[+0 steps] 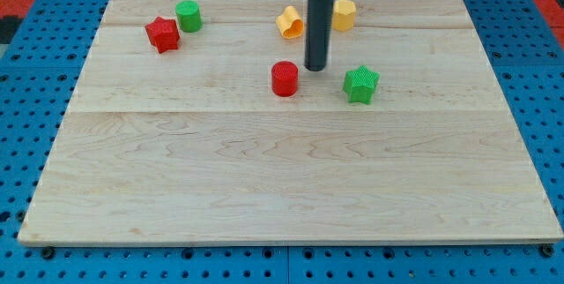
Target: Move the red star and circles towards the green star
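- While the rod carries no jaws, so nothing is gripped, my tip (pixel 316 68) rests on the pale wooden board (pixel 282 187) toward the far edge, between the red round block (pixel 285 79) on its left and the green star-shaped block (pixel 360 84) on its right, touching neither as far as I can tell.
- Red round block: near the green star, a little left of it, board's far half.
- Red star-shaped block (pixel 162 33) and green round block (pixel 189 16): just beside each other near the far-left corner, well apart from the green star.
- Yellow heart-like block (pixel 290 22) and yellow hexagon-like block (pixel 343 14): near the far edge, either side of the rod; shapes partly hidden.
- Risk: the tip stands on the wrong side of the red round block; a leftward sweep would drive it away from the target.
- Risk: a rightward slip would knock the green star itself toward the right edge.
- Risk: pushing the red star off-centre likely spins it aside; the green round block beside it may get dragged askew.
- Risk: a path along the far edge would catch the yellow heart-like block.
- Room: the whole near half of the board is open; plenty of space to circle round. The far-left pair has little margin behind it toward the far edge.
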You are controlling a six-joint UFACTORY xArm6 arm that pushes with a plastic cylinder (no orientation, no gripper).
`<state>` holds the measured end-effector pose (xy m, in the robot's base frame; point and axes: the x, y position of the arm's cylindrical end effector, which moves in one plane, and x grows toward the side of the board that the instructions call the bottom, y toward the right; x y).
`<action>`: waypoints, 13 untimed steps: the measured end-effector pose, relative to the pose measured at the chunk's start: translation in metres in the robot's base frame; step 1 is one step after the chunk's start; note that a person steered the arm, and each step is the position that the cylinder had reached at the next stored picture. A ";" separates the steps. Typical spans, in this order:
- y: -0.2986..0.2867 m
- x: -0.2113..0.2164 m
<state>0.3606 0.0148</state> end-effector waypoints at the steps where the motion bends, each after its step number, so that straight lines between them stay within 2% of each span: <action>1: -0.084 0.004; 2: -0.137 0.001; 3: -0.275 0.001; 4: -0.271 -0.085; 5: -0.226 -0.169; 7: -0.145 -0.053; 8: -0.168 -0.060; 9: -0.122 -0.072; 10: -0.071 -0.051; 11: -0.047 0.015; 12: -0.074 -0.010; 13: -0.140 -0.044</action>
<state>0.3163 -0.1248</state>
